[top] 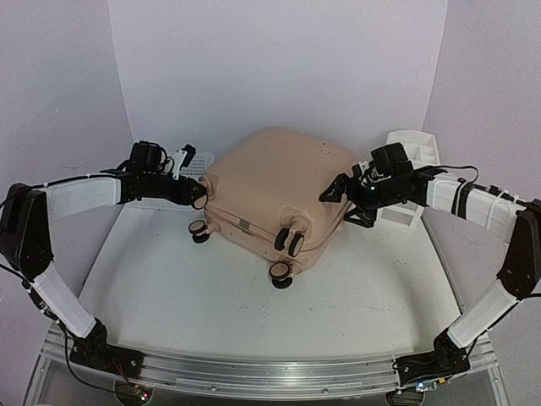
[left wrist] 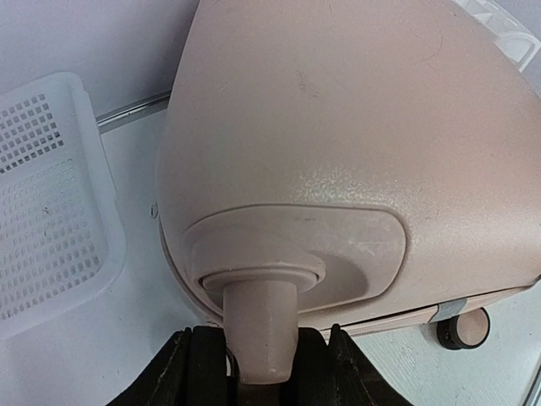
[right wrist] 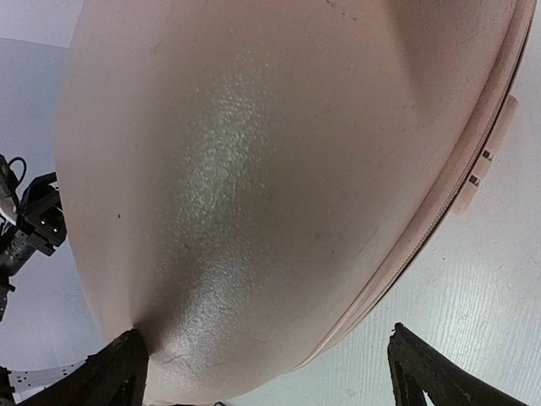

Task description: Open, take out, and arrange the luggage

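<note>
opening step, not yet done: the luggage [top: 270,178] lies shut on its broad side at mid table [top: 211,313], casters toward the arm bases

the left gripper [left wrist: 260,376] looks clamped on the left corner caster [left wrist: 260,334], a finger hard against each side

the right gripper [top: 345,205] stands wide apart at the right corner, the shell just ahead of it, holding nothing

next, i judge, the case wants steadying or turning by that caster while the right finds the seam [right wrist: 448,207] to part the halves; the smooth round shell gives little purchase

the table is white and smooth, with a basket [left wrist: 51,211] back left and an organizer [top: 414,148] back right, both near the luggage; plain pale walls [top: 279,59] stand on three sides
</note>
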Available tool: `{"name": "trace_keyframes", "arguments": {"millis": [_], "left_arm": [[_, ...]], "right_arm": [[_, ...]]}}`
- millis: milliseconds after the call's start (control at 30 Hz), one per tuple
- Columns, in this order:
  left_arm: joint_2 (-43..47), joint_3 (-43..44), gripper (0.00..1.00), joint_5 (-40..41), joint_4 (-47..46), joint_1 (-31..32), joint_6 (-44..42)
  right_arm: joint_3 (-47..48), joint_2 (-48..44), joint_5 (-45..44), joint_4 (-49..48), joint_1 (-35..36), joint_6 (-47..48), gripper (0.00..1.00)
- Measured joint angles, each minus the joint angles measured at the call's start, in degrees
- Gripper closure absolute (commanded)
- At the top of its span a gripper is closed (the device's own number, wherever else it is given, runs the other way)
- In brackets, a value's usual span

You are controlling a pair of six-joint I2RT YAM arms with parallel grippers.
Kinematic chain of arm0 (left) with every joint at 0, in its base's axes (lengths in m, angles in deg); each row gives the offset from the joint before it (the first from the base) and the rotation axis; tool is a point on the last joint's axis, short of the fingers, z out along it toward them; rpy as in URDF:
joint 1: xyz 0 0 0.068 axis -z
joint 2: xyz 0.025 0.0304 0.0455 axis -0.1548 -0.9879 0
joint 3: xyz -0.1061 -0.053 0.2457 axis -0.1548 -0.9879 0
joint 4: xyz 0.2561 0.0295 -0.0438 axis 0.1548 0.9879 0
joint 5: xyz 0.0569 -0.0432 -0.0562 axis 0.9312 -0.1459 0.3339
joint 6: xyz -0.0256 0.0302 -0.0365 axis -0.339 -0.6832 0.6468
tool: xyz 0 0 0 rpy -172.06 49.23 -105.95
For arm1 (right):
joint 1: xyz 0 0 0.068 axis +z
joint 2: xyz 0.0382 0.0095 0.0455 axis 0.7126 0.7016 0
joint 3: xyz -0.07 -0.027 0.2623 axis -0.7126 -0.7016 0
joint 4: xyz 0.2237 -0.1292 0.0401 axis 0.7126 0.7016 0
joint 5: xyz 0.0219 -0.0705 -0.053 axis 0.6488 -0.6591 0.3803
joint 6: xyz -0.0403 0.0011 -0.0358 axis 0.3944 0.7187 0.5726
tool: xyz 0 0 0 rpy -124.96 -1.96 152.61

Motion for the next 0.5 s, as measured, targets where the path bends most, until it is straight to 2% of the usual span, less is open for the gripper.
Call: {"name": "trace_keyframes", "arguments": {"millis": [267, 500], "left_arm": [[10.0, -9.0, 0.85, 8.1, 0.4, 4.8, 5.2], [16.6, -13.8, 0.82, 18.6, 2.7, 13.6, 15.6]], "right_arm": [[2.2, 1.6, 0.5, 0.2, 0.0, 0.8, 0.02], [6.2, 2.6, -2.0, 5.2, 0.0, 4.0, 0.02]]}}
